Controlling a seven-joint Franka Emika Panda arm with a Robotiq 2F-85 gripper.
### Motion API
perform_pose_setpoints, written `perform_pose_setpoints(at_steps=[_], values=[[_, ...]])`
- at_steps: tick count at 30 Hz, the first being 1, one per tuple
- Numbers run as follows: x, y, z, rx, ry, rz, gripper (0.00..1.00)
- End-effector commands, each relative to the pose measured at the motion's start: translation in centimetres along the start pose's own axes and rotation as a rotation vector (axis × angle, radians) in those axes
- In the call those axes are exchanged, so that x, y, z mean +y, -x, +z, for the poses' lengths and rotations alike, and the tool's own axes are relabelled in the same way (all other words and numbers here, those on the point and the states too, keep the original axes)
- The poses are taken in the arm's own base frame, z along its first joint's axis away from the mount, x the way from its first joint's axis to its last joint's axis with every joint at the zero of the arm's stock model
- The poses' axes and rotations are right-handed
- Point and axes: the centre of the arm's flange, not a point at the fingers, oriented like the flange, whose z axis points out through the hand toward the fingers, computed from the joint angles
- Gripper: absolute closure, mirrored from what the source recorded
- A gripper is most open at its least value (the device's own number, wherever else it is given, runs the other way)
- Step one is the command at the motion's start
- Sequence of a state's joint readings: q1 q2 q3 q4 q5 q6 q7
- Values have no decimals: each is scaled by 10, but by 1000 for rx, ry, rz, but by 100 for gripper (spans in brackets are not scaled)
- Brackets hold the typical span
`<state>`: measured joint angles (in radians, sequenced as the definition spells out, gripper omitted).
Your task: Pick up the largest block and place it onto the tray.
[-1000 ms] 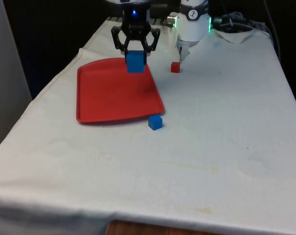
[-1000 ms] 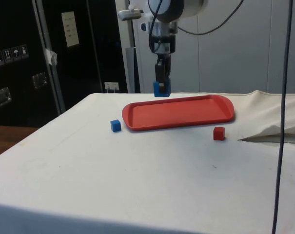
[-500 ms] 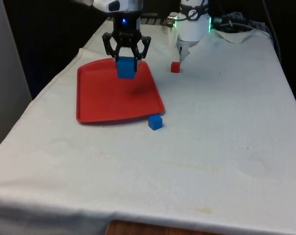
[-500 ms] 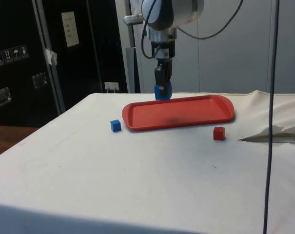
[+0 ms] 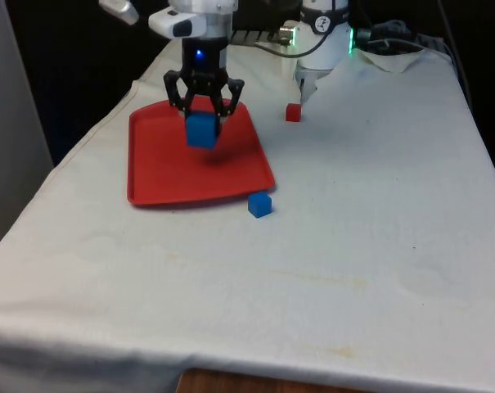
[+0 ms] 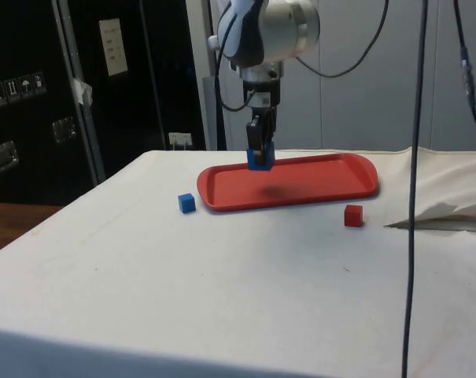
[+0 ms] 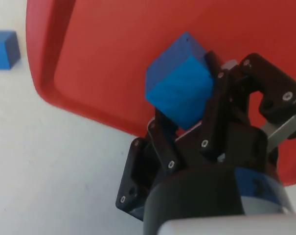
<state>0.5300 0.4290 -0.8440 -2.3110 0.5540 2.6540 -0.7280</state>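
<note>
Hand (image 5: 203, 110) around large blue cube (image 5: 202, 130), above red tray (image 5: 161, 176).

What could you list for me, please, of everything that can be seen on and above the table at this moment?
large block: one, blue, held above the tray.
tray: one, red, on the cloth towards the front view's left.
small blue block: one, on the cloth just off the tray's near corner, apart from it.
small red block: one, on the cloth at the front view's right of the tray.
cloth: one, white, covering the table.
pincer: one, black, shut on the large block over the tray.
</note>
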Motion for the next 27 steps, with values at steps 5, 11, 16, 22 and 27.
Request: perform_pose_setpoints(at_steps=[5, 11, 16, 22, 27], values=[[13, -4, 16, 12, -7, 18, 100], [26, -4, 33, 6, -22, 31, 100], [30, -3, 45, 3, -41, 35, 100], [30, -3, 46, 1, -37, 36, 100], [30, -2, 47, -1, -36, 38, 65]])
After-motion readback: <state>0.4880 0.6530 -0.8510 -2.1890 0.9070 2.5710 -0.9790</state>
